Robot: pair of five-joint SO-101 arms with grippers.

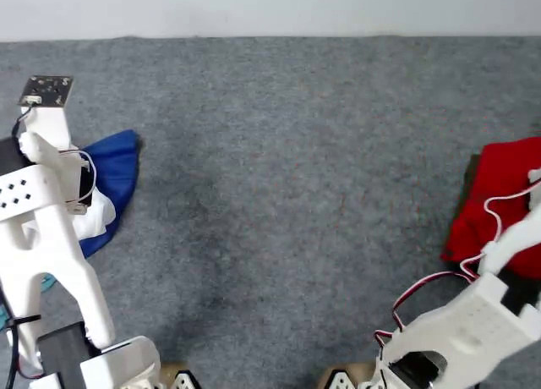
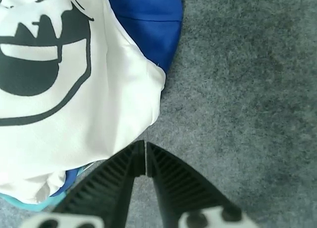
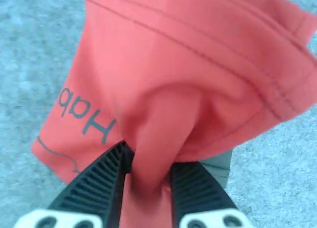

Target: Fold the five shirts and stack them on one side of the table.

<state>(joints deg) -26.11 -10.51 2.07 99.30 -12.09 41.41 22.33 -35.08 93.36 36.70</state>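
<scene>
Here the red shirt lay bunched at the table's right edge, with the right gripper clenched on one raised fold. Risk: pinch was narrow, so fabric could slip or drag crumpled. Opp. side: white shirt over blue shirt. The left gripper was closed w/ nothing held, just beside them — poss. obstruction to stacking.

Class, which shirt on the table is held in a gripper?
The red shirt: the right gripper pinches its fold. The white shirt and blue shirt lie loose beside the shut left gripper.

Crumpled red shirt; opposite, white shirt over blue shirt, perhaps folded.
</scene>
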